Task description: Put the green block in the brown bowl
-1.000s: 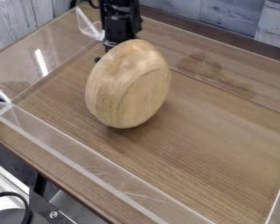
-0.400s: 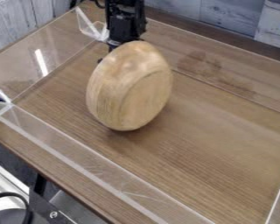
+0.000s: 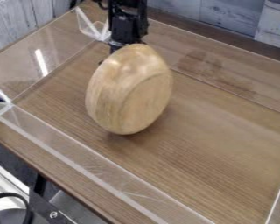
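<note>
Wooden brown bowl (image 3: 129, 90) is standing on edge, rounded underside facing us; likely heavy, stiff, slippery, best gripped at the rim. Gripper (image 3: 126, 35) is sitting behind it, jaws shut, contents hidden. Green block is not showing.

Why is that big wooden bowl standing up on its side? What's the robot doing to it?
The robot arm has its gripper down at the top edge of the brown bowl, which is tipped up on its side with its rounded bottom facing us. The jaws are shut, and they seem to be pinching the bowl's rim, though the bowl hides the exact spot. All this sits on a wooden table with clear walls around it. The green block that should go into the bowl is nowhere in sight.
</note>
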{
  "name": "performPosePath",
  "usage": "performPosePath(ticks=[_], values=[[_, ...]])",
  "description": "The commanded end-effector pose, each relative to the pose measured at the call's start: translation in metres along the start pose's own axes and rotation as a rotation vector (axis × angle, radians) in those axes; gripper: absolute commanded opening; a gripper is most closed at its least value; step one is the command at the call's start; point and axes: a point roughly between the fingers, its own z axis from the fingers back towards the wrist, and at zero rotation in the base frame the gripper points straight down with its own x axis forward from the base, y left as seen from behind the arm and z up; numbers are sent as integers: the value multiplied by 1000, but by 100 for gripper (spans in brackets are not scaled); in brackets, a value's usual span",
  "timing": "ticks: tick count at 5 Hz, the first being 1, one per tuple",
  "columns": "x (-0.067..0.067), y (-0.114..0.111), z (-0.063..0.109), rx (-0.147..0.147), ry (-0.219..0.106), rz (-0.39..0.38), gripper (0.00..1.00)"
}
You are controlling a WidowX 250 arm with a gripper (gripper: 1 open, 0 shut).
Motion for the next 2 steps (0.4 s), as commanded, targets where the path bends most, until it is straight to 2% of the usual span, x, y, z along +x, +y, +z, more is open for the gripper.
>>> performPosePath(ticks=[1, 2], values=[[-1, -3, -9, -13, 51, -20, 0], [-3, -5, -10, -20, 77, -26, 0]])
